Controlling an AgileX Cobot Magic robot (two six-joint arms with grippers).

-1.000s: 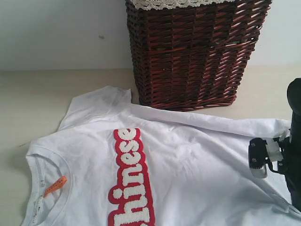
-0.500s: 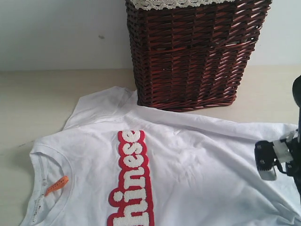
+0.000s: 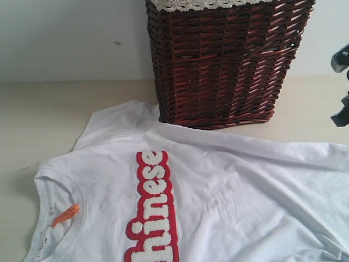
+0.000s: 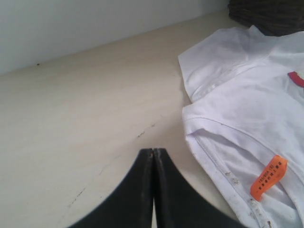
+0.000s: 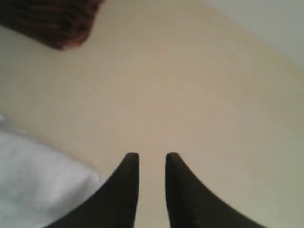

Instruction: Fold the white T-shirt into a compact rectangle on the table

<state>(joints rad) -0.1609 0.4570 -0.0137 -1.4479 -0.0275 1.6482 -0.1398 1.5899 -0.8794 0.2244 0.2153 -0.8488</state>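
The white T-shirt (image 3: 218, 196) lies spread face up on the table (image 3: 49, 109), with its red lettering strip (image 3: 155, 207) and orange neck tag (image 3: 65, 215) showing. My left gripper (image 4: 153, 151) is shut with nothing in it, above bare table beside the collar (image 4: 213, 156) and the tag (image 4: 269, 176). It is out of the exterior view. My right gripper (image 5: 152, 156) is open by a narrow gap with nothing between its fingers, hanging over bare table (image 5: 190, 85) just off the shirt's edge (image 5: 38, 180). Only dark parts of the right arm (image 3: 341, 59) show at the exterior view's right edge.
A dark brown wicker basket (image 3: 223, 60) stands behind the shirt, touching its upper edge near the sleeve (image 3: 112, 123); its corner shows in the right wrist view (image 5: 52, 21). A pale wall (image 3: 65, 38) bounds the table at the back.
My right gripper has let go of the shirt's right end and lifted up and away toward the right edge. The shirt slid slightly right, then stayed flat.
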